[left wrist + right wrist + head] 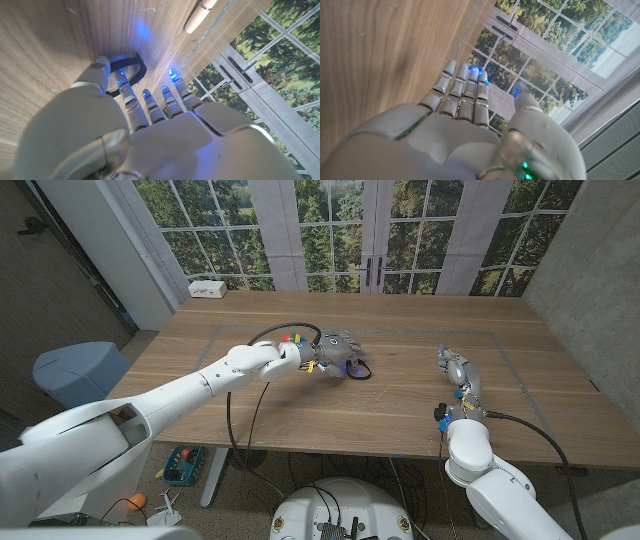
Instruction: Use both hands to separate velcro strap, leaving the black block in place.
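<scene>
Left hand (336, 352) is reached out over the middle of the wooden table (400, 410), fingers (131, 100) extended down onto the black velcro strap (131, 75), which lies looped directly beneath its fingertips; whether it grips the strap cannot be told. Right hand (459, 370) stands well apart from the strap, upright, fingers straight and close together, holding nothing.

No legible text, label, brand, number or sign is found in any view. Surfaces inspected carry no readable marking; any print present is too small or blurred to make out.
</scene>
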`<action>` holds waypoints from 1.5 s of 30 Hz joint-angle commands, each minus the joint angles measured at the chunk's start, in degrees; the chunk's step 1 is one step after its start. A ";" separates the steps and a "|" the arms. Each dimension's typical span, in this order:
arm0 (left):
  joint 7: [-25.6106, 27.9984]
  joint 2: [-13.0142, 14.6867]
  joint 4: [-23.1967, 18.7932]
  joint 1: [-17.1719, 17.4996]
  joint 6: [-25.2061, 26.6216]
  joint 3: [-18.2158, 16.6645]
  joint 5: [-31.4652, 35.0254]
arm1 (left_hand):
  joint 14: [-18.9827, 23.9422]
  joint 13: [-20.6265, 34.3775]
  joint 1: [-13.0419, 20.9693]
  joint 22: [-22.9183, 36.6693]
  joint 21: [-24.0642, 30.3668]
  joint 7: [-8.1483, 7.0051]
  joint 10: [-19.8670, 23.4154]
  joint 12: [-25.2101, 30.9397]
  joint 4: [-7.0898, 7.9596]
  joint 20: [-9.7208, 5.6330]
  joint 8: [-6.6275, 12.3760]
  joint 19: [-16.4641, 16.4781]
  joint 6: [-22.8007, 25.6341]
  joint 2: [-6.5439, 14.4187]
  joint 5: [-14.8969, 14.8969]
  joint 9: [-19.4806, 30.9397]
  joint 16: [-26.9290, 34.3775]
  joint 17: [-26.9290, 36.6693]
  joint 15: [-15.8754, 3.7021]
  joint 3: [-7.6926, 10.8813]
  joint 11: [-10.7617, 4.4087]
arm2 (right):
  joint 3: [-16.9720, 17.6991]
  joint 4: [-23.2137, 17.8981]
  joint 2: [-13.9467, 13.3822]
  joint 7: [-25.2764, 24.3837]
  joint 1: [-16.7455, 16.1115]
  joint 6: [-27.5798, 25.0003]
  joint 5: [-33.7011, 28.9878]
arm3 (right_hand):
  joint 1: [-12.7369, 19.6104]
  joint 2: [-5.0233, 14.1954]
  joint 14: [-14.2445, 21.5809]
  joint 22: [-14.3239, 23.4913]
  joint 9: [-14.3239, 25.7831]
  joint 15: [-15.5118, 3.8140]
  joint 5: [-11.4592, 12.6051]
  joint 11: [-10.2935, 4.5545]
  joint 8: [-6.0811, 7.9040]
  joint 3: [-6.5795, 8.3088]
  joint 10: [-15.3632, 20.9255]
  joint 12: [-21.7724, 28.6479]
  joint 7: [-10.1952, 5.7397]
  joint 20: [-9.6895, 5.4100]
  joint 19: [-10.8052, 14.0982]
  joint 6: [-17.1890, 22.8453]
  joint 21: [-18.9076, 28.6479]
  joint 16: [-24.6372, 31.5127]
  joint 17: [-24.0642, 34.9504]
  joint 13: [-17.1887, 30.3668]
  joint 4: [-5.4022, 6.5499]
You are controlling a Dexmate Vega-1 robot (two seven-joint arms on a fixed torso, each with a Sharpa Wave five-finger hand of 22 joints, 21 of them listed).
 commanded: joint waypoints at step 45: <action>47.69 -5.34 11.93 4.12 11.43 1.83 -1.04 | 4.91 0.54 7.88 0.47 0.24 0.98 5.55 0.31 0.46 -3.34 10.18 4.90 13.12 5.04 -0.28 8.46 1.42 1.25 -9.96 -1.54 -1.17 | -0.57 -1.41 0.09 -1.04 0.47 -2.53 -2.37 | 0.89 0.52 0.18 0.19 0.36 -0.20 0.02 -0.14 0.64 -0.63 0.44 0.47 -0.06 -0.22 0.03 0.72 0.71 0.65 0.66 1.00 -0.21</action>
